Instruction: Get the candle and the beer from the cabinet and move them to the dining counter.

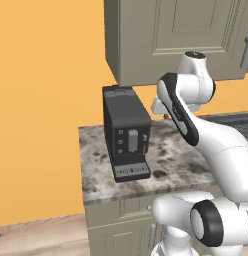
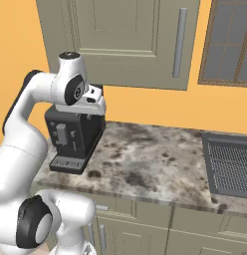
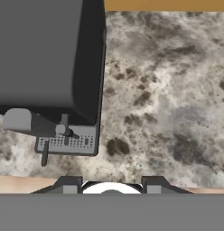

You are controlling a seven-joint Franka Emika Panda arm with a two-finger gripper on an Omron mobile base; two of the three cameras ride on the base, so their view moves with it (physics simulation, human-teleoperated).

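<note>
Your cabinet (image 2: 125,40) door is not yet opened; the claw (image 3: 111,184), its opening impossible to judge, hangs over the counter (image 2: 145,159) beside the coffee machine (image 2: 73,137). Next, reach up for the bar handle (image 2: 181,42).

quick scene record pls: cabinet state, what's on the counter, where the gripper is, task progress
cabinet: door shut, bar handle on its right side
counter: coffee machine at the left end
gripper: above the counter beside the coffee machine, pointing down, nothing between the fingers
progress: cabinet not yet opened
</note>
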